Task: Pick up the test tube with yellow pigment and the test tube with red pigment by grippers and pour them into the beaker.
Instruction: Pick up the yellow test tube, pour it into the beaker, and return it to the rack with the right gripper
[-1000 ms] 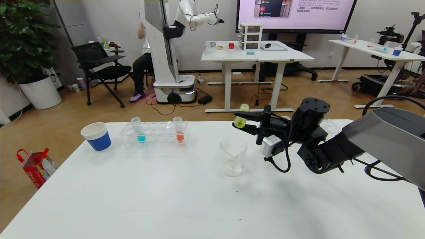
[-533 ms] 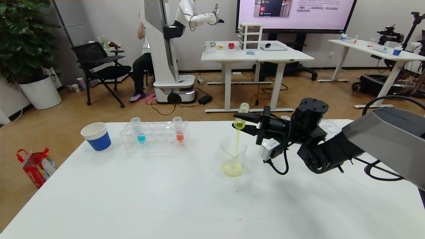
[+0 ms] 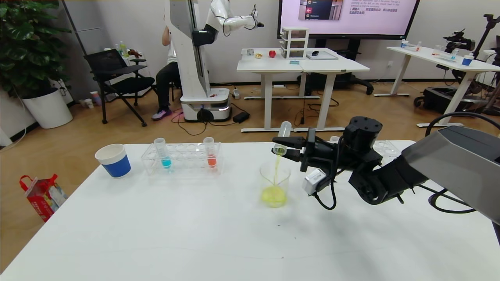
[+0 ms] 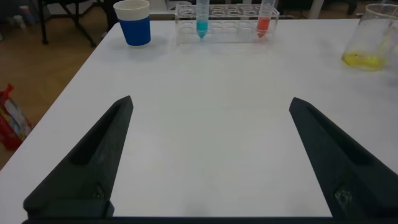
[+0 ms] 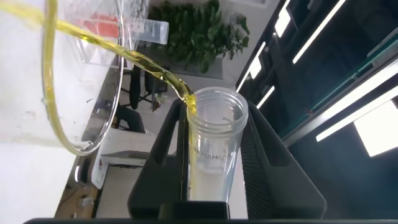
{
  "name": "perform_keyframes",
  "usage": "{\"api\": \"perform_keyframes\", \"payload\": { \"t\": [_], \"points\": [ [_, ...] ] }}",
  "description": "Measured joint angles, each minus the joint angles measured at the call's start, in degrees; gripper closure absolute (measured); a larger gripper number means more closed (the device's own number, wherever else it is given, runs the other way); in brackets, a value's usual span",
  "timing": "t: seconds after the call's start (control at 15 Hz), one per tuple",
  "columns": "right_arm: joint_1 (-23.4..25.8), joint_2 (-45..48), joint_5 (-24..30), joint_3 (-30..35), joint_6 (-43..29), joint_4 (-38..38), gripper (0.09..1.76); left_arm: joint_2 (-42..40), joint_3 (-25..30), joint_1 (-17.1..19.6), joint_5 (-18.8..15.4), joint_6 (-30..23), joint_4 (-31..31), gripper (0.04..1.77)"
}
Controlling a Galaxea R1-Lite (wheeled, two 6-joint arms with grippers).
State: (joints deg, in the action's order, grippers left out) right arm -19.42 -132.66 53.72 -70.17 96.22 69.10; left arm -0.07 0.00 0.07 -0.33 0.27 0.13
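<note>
My right gripper [image 3: 282,147] is shut on the test tube with yellow pigment [image 3: 284,131] and holds it tilted, mouth down, just above the beaker [image 3: 275,185]. A thin yellow stream runs from the tube into the beaker, where yellow-green liquid pools at the bottom. In the right wrist view the tube [image 5: 214,143] looks almost drained between the black fingers [image 5: 165,149]. The test tube with red pigment [image 3: 210,153] stands upright in the clear rack [image 3: 183,159], left of the beaker. My left gripper [image 4: 210,101] hangs open over bare table near the front, holding nothing.
A blue-liquid tube [image 3: 162,153] stands in the same rack. A blue-and-white paper cup [image 3: 113,160] sits at the table's left back. A clear dish [image 3: 386,148] lies behind my right arm. The table [image 3: 195,234] stretches wide toward the front.
The right gripper has tipped the yellow tube further mouth-down. Its liquid has streamed into the beaker, which was nearly clear a second ago and now holds a yellow pool.
</note>
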Motion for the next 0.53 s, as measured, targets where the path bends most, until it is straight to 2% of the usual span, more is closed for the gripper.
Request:
{"api": "perform_keyframes", "payload": {
  "t": [0.2, 0.53],
  "points": [
    [-0.06, 0.11, 0.00, 0.33, 3.23, -0.17, 1.34, 0.00, 0.00, 0.00, -0.02, 0.02, 0.02, 0.06],
    [0.00, 0.09, 0.00, 0.41, 4.11, -0.24, 1.34, 0.00, 0.00, 0.00, -0.02, 0.00, 0.02, 0.06]
  ]
}}
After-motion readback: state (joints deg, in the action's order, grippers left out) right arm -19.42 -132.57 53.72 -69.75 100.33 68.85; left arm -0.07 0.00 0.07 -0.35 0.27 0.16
